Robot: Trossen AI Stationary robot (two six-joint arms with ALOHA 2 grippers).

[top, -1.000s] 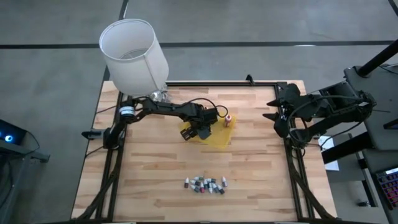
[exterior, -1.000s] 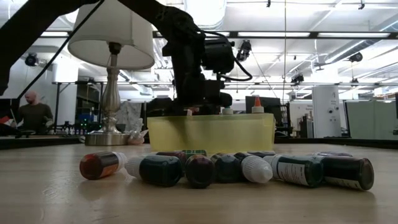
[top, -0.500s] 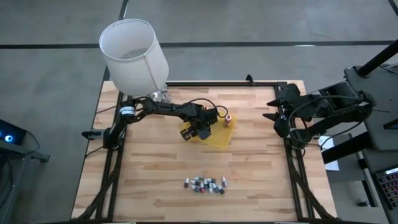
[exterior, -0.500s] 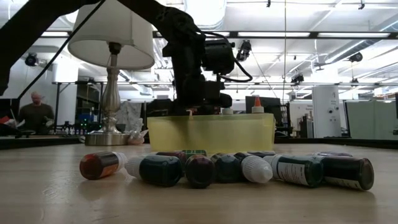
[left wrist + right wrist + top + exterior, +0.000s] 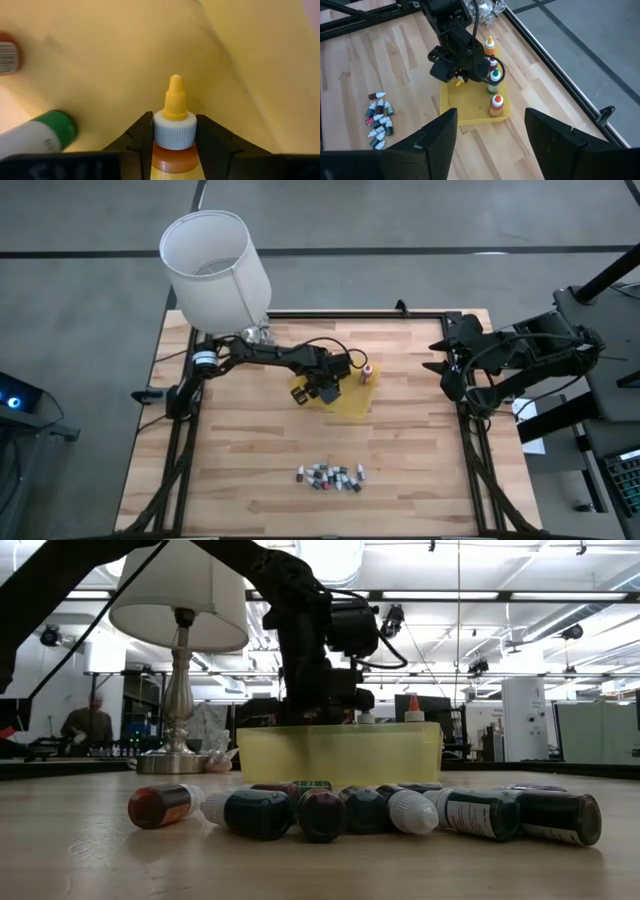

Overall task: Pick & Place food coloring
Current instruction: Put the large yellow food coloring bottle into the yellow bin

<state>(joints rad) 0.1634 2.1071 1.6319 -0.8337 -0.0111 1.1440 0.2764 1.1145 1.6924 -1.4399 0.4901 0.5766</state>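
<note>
My left gripper (image 5: 174,120) reaches down into the yellow tray (image 5: 350,402) and is shut on a food coloring bottle (image 5: 174,150) with a yellow tip, white cap and orange neck. Other bottles are in the tray: a green-capped one (image 5: 493,79), a red one (image 5: 496,104) and an orange-tipped one (image 5: 490,46). Several tiny vials (image 5: 330,477) lie in a cluster on the wood near the table's near edge. My right gripper (image 5: 440,370) waits open at the table's right edge. My left gripper pinches the bottle's white ribbed cap (image 5: 174,131) between its two fingers, one on each side. The fingers come steeply from above and lie across the bottle. The yellow tip (image 5: 175,95) sticks out past the fingertips over the tray's floor; only the top of the bottle's body is in the picture.
A lamp with a white shade (image 5: 215,265) stands at the table's far left corner, its base (image 5: 178,762) beside the tray. The tray's wall (image 5: 340,752) hides the left fingertips in the low view. Bare wood lies between tray and vials.
My left gripper's fingers have drawn closer together inside the tray and now sit against the bottle's cap. The arm has kept its place.
</note>
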